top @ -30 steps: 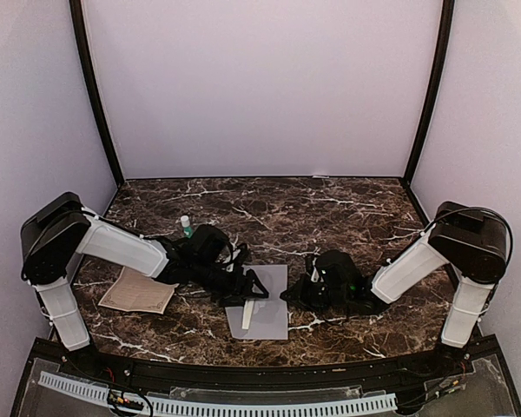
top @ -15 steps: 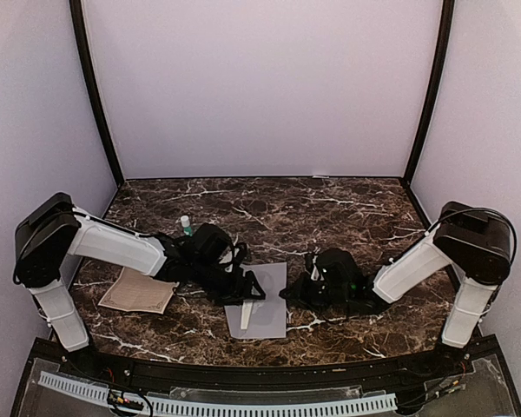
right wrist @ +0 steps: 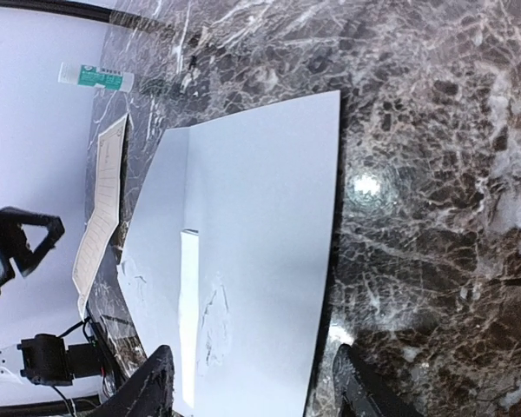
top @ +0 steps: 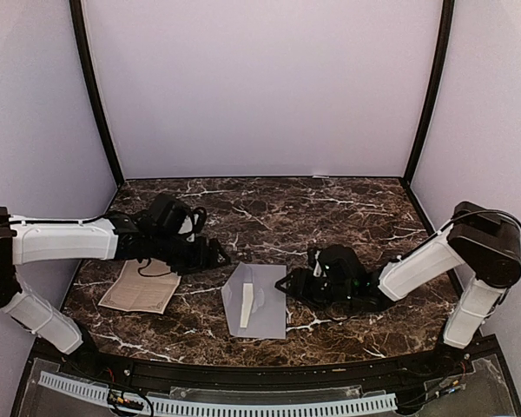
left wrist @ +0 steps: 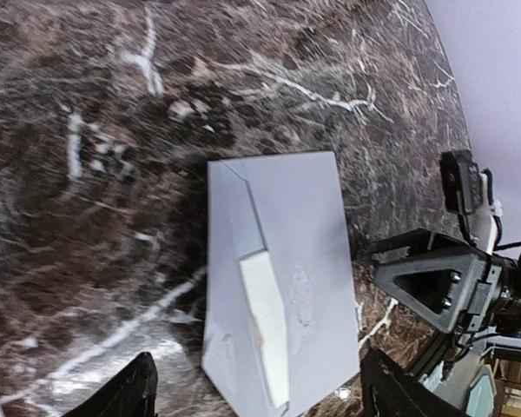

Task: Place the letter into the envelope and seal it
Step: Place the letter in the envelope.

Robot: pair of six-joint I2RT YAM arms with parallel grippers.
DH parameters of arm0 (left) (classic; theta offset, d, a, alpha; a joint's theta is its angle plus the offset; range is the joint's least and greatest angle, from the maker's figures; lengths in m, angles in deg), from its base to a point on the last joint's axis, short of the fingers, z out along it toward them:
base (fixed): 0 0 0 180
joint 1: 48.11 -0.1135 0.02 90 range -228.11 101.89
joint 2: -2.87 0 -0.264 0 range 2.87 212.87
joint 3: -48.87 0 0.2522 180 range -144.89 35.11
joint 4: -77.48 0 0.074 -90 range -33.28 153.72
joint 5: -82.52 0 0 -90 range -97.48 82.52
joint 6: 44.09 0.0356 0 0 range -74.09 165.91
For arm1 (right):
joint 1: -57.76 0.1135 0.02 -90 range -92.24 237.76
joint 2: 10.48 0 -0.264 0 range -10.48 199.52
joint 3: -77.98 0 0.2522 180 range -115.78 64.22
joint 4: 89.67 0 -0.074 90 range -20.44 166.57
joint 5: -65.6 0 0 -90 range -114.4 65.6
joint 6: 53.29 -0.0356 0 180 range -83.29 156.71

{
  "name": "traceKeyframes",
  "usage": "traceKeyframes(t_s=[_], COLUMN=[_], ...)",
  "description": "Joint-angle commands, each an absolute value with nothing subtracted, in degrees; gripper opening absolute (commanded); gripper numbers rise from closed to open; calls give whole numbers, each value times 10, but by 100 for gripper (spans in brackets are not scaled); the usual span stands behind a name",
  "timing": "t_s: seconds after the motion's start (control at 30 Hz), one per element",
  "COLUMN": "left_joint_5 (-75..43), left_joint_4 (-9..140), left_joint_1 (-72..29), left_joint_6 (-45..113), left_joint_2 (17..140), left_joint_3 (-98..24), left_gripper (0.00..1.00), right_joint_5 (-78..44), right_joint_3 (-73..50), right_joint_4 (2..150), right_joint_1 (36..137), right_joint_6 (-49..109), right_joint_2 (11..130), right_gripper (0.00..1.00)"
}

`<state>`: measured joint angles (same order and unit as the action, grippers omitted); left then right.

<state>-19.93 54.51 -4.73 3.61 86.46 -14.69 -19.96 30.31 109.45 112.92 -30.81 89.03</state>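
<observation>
Seen from above, a pale grey-lavender rectangular paper envelope (top: 265, 300) lies flat on the dark marble table (top: 330, 208) between the two arms. Its long axis runs from the far side toward the arm bases, crosswise to the line joining the two hands. Its triangular flap (top: 231, 291) spreads open on the left hand's side, and a narrow white strip (top: 246, 307) lies along the fold. The right gripper (top: 284, 286) sits just beside the envelope's plain long edge. The left gripper (top: 217, 255) hangs apart from it, beyond the flap's tip and farther back. A tan ornate-bordered paper sheet (top: 141, 292) lies under the left forearm, outside the envelope.

In the left wrist view, two black fingers (left wrist: 126, 395) stand wide apart with nothing between them. The envelope rests on the table ahead of them, untouched.

In the right wrist view, that hand's fingers (right wrist: 156, 382) are also spread and empty. The envelope lies directly before them, flap on the far side from this hand.

The right arm is plainly the nearer one. Judging by this, closing the flap means folding it toward the right hand, across the short width. Whether a letter is already inside cannot be told.
</observation>
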Motion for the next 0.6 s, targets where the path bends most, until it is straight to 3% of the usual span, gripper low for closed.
traceKeyframes(t_s=[0.0, 0.23, 0.57], left_joint_5=[-148, -98, -125], left_joint_4=[476, 401, 356], left_joint_1=[-104, -224, -506], left_joint_6=[97, 91, -3], left_joint_2=[801, 702, 552], left_joint_3=[-134, -75, 47], left_gripper=[81, 93, 98], right_joint_5=[-235, -309, -332], right_joint_3=[295, 289, 305], right_joint_4=[1037, 956, 940], right_joint_1=[1124, 1111, 1097], right_joint_6=[-271, -203, -161], right_joint_2=[847, 767, 701], right_gripper=[66, 88, 92])
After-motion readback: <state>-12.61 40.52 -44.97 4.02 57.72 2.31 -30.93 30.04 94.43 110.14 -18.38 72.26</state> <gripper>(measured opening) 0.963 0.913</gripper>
